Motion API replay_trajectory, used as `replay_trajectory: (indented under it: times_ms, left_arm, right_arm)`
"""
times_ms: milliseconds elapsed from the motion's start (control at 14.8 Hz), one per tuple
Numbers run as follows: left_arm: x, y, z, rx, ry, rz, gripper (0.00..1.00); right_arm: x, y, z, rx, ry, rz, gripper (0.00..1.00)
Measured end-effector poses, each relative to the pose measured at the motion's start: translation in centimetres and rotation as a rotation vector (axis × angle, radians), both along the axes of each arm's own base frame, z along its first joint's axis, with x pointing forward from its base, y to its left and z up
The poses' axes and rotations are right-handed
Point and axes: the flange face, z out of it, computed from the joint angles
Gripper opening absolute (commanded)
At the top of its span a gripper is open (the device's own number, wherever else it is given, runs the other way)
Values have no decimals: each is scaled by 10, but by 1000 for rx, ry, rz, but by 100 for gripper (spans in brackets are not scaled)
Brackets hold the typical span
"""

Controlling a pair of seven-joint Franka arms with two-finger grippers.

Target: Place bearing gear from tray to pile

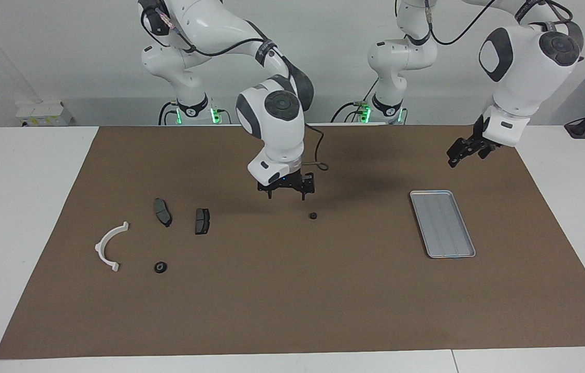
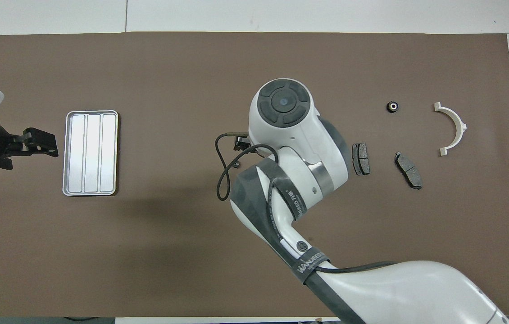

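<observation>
Right gripper [image 1: 287, 195] hangs with fingers spread, empty, beside the small black ring-shaped bearing gear [image 1: 312, 215] lying mid-mat, off the flat silver-grey ridged metal tray [image 1: 442, 223]; risk: off-centre descent nudges it away; left gripper [image 1: 462, 154] waits, fingers open.

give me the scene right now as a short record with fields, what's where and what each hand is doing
tray: empty, toward the left arm's end of the table
pile: white arc, two brake pads, small black gear, toward the right arm's end
second gear: alone on the mat at mid-table
right hand: open, empty, raised over the mat beside the second gear
left hand: raised, holding nothing visible, waiting
</observation>
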Motion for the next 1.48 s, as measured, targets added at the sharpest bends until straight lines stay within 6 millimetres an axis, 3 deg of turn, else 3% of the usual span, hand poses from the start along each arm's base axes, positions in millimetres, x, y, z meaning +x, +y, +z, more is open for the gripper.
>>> replay_trajectory:
  times_ms: [202, 404, 606, 943, 1279, 1481]
  left_arm:
    - [0, -4, 2, 0, -1, -8, 100]
    - [2, -5, 23, 0, 13, -9, 100]
    - [1, -7, 43, 0, 21, -11, 100]
    - [-4, -10, 46, 2, 55, -17, 100]
    - [-6, -9, 49, 0, 55, -35, 100]
    - [-6, -11, 49, 0, 55, -44, 100]
  right_arm:
    - [-9, 52, -39, -29, -21, -69, 100]
    - [-4, 78, -76, -29, -42, -93, 100]
    - [4, 80, -90, -25, -53, -101, 100]
    - [13, 74, -91, -13, -74, -142, 99]
    - [22, 50, -115, -3, -34, -251, 99]
    - [18, 54, -118, -2, -25, -251, 98]
